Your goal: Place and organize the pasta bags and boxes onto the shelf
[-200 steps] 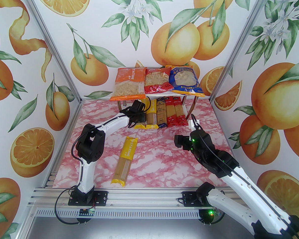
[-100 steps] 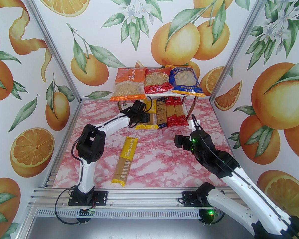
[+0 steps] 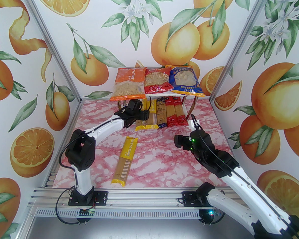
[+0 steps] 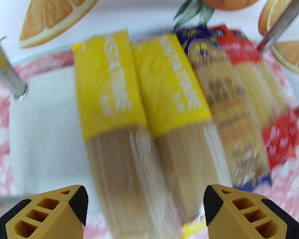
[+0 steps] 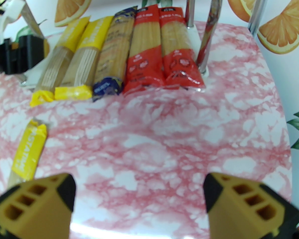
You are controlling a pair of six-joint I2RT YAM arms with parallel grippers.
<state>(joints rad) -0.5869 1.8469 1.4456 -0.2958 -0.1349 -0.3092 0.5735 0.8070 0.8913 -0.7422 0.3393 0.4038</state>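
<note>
Shelf (image 3: pixel 162 93) carried three bags (image 3: pixel 156 80) on its top tier and five packs (image 5: pixel 114 56) side by side on its lower tier. The left gripper (image 4: pixel 144 208) stood open and empty above the two yellow ones at the row's left. The right gripper (image 5: pixel 139 195) stood open above the table (image 3: pixel 164 153), where one yellow pack (image 3: pixel 124 160) lay nearer than the shelf.

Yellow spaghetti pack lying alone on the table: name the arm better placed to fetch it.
Left, probably. The lone yellow pack lies left of centre, and the left tool, open and empty by the shelf, is nearer to it. The right tool, also open, hovers farther across.
</note>
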